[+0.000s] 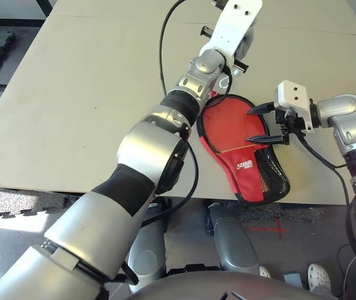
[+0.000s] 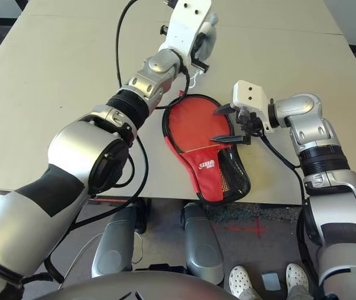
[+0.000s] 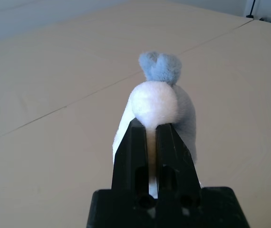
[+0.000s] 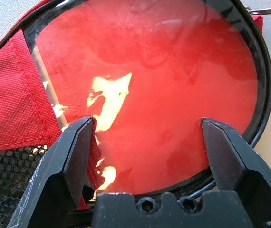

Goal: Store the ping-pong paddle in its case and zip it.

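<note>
The ping-pong paddle [image 1: 228, 125] lies flat on the table, its round red face up inside its case [image 1: 248, 167]. The case has a clear window over the face, with black zip edging ringing it. A red flap with a white logo and a black mesh pocket [image 1: 275, 174] covers the handle end. My right gripper [image 1: 249, 125] hovers open just above the red face [image 4: 150, 76], fingers [image 4: 78, 147] spread wide with nothing between them. My left arm reaches beyond the case's far end. Its gripper [image 3: 152, 128] is shut on a fluffy white and grey-blue thing [image 3: 155, 97], held above the table.
The case's handle end reaches the table's front edge [image 1: 165, 195]. A black cable [image 1: 163, 50] loops over the tabletop beside my left forearm. A seam [image 1: 103, 19] crosses the far part of the table. A person's white shoes [image 1: 318, 275] show on the floor at lower right.
</note>
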Available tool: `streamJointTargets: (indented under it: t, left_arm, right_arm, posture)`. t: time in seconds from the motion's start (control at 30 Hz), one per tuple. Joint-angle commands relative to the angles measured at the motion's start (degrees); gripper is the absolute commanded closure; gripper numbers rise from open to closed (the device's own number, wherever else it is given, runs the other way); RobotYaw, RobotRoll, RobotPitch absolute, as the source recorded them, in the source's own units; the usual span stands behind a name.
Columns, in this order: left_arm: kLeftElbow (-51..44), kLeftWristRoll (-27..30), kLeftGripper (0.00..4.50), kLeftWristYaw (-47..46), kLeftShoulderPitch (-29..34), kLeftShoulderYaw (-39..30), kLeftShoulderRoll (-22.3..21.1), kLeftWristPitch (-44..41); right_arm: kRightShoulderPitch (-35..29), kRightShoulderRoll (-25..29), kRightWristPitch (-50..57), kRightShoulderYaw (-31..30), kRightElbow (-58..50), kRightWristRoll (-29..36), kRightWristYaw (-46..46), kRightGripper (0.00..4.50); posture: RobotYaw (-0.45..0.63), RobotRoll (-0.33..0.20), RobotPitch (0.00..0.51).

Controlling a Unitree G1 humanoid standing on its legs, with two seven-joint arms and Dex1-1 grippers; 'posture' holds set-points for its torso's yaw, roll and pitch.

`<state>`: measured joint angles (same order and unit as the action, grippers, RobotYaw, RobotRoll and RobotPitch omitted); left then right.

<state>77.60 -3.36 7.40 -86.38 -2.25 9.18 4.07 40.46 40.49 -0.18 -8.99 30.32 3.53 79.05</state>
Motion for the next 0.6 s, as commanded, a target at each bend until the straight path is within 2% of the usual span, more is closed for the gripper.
streamJointTargets:
  t: [0.03, 0.17, 0.3, 0.53, 0.6]
  left_arm:
    - [-0.9, -0.6, 4.49, 2.7, -2.0, 0.4, 6.0, 2.4]
    - [-1.2, 0.1, 4.49, 7.2, -1.1, 0.7, 9.1, 2.3]
    - [-1.6, 1.8, 3.25, 10.9, -1.2, -0.5, 9.7, 1.7]
    - [-2.1, 4.1, 0.53, 12.7, -4.7, -2.8, 6.2, 1.7]
    - [-2.0, 4.5, 0.04, 13.0, -5.7, -3.4, 4.8, 1.7]
  right_arm:
    - [-6.7, -1.5, 2.2, -6.1, 3.2, -5.0, -0.9, 0.0]
    - [-7.3, -1.6, 2.3, -5.7, 2.8, -5.2, -1.2, 0.0]
    - [-7.8, -1.8, 2.5, -5.6, 2.5, -5.1, -1.6, 0.0]
    - [-7.7, -2.2, 1.7, -6.0, 3.6, -5.3, -2.2, 0.0]
    - [-7.4, -2.5, 1.6, -6.1, 4.1, -5.5, -2.3, 0.0]
  posture:
    - [-0.13, 0.0, 0.305]
    - [-0.13, 0.0, 0.305]
    - [-0.13, 0.0, 0.309]
    - [-0.11, 0.0, 0.31]
    - [-0.1, 0.0, 0.309]
